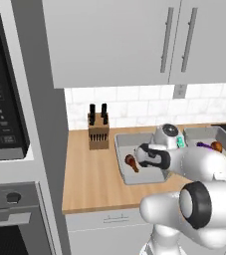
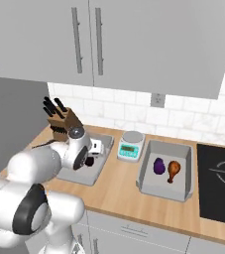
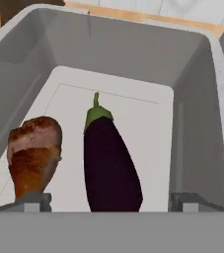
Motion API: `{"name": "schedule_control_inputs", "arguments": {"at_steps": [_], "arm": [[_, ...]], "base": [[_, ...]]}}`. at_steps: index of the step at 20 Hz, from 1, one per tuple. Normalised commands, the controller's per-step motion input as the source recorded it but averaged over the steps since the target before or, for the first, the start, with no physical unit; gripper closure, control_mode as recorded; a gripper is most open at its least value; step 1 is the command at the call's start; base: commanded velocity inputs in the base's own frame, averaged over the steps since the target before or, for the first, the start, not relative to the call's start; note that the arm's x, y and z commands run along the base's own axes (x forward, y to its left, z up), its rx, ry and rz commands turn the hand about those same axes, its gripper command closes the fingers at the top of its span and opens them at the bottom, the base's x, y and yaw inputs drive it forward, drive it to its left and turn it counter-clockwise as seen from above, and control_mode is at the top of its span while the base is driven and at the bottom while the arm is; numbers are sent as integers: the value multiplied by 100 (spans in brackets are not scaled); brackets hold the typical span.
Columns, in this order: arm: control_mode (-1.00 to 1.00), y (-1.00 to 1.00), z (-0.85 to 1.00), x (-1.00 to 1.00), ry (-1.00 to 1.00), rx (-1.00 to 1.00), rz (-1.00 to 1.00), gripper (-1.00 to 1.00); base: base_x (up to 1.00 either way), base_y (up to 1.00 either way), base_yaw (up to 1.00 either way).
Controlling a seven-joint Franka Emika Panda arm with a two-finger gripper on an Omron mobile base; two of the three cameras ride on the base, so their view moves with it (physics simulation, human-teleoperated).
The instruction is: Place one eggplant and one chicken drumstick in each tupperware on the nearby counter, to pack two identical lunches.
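A: Near the hand camera, how does the pincer stand?

B: Its tips are spread wide, one on each side of the eggplant, and they pinch nothing. The eggplant lies flat on the floor of the left tupperware, just beside a chicken drumstick. I think it lies there because this box needs one of each.

A: And further away?

B: In the right base view the second tupperware stands on the worktop to the right of a small scale. It holds the other eggplant and the other drumstick side by side. So both lunches look packed alike, in my judgement.

A: Behind?

B: A knife block at the wall.
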Motion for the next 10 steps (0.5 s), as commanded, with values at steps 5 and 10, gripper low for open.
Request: {"name": "schedule_control_inputs", "arguments": {"at_steps": [5, 10], "arm": [[-100, 0, 71, -80, -19, 5, 0, -100], [-100, 0, 70, -97, -11, 0, 0, -100]], "base": [[0, 0, 0], [0, 0, 0]]}}
